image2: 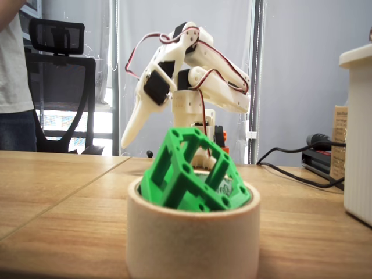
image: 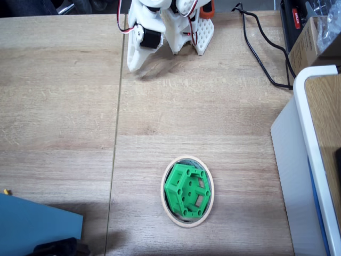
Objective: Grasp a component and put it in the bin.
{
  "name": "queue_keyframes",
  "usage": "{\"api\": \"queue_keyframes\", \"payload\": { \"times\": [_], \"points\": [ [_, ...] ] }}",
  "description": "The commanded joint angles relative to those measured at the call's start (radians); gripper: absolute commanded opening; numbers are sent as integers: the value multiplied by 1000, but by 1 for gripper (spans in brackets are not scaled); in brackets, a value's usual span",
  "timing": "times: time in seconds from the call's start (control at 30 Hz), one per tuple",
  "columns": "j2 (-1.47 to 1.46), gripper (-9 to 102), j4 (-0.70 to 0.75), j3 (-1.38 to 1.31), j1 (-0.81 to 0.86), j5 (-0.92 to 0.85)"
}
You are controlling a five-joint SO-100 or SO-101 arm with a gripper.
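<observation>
The bright green hexagonal component [image: 186, 190] lies tilted inside the tan ring bin [image: 210, 205] on the wooden table, one corner sticking up above the rim. In a fixed view from table height, the component [image2: 189, 171] rests in the bin [image2: 192, 238] close to the camera. My white arm is folded back at the far edge of the table. Its gripper [image: 132, 65] points down toward the table, well apart from the bin, and looks shut with nothing in it. The same gripper [image2: 125, 141] tapers to a single tip behind the component.
A big white-rimmed box [image: 314, 160] stands along the right side. A black cable [image: 261, 58] runs across the table's far right, by a cardboard box [image: 311, 45]. A blue object [image: 32, 224] sits at the near left. A person [image2: 13, 75] and a chair [image2: 58, 70] are behind the table.
</observation>
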Motion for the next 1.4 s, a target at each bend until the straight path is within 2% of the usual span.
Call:
{"api": "queue_keyframes", "payload": {
  "times": [0.0, 0.73, 1.07, 1.37],
  "points": [
    [5, 0, 0, 9, 6, -5],
    [20, 0, 9, 84, -5, 14],
    [21, 0, 209, 78, -8, -3],
    [21, 0, 241, 84, -9, -3]
  ]
}}
